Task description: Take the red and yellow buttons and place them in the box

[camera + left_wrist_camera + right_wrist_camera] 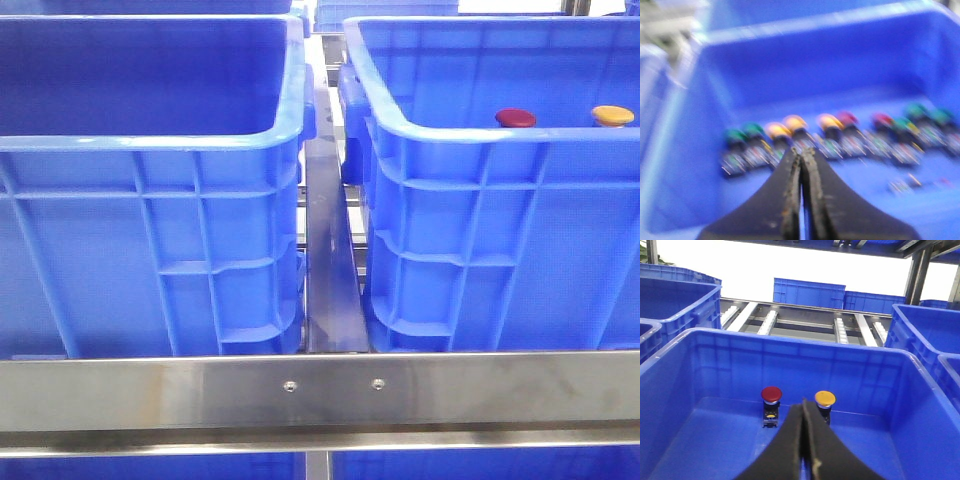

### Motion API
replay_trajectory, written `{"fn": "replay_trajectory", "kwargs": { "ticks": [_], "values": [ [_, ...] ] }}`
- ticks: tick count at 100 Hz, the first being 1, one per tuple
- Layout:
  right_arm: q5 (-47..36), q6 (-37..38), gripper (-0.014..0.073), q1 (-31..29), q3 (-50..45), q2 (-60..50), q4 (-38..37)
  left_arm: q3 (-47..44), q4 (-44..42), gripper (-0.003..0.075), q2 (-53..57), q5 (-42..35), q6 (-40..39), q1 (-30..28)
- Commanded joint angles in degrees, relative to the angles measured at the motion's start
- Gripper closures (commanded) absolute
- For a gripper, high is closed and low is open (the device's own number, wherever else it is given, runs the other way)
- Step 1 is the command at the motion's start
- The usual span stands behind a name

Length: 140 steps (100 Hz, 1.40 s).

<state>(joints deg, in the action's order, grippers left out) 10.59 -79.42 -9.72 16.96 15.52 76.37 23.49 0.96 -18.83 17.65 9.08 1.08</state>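
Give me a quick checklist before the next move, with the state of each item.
1. Red button standing in right crate: ok.
2. Yellow button upright beside it: ok.
3. Right hand empty: ok, shut on nothing.
4. Left hand open for a pick: not ok, shut.
5. Button row sharp in left wrist view: not ok, blurred.
6. Left crate's floor seen from front: cannot tell, hidden.
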Motion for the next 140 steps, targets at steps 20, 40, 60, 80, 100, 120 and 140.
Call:
{"fn": "replay_trajectory", "kwargs": {
  "ticks": [20,40,60,80,100,120,140],
  "values": [
    [-0.6,-0.2,0.0662,-0.3,1.6,0.4,0.6,-10.6,-4.7,0.0740,6.7,-14.8,-12.5,-4.9],
    [-0.6,-0.2,0.0662,-0.3,1.6,0.4,0.6,-18.6,-5.0,0.0740,14.2,-15.7,-13.1,-4.9],
    [-0.6,-0.2,0.0662,-0.3,1.6,0.4,0.6,-26.3,-4.1,0.0740,20.9,-18.9,-13.1,-4.9],
    [-0.5,-0.2,0.0662,-0.3,1.5,0.4,0.6,-26.6,-4.0,0.0740,20.9,-16.0,-13.1,-4.9],
    [-0.5,-0.2,0.0662,-0.3,1.5,0.4,0.6,-26.6,-3.4,0.0740,20.9,-15.8,-13.1,-4.9],
    [-0.4,-0.2,0.0662,-0.3,1.5,0.4,0.6,-26.6,-3.4,0.0740,20.9,-15.8,-13.1,-4.9],
    [-0.4,-0.2,0.0662,-0.3,1.5,0.4,0.6,-26.6,-3.4,0.0740,20.9,-15.8,-13.1,-4.9]
  ]
}}
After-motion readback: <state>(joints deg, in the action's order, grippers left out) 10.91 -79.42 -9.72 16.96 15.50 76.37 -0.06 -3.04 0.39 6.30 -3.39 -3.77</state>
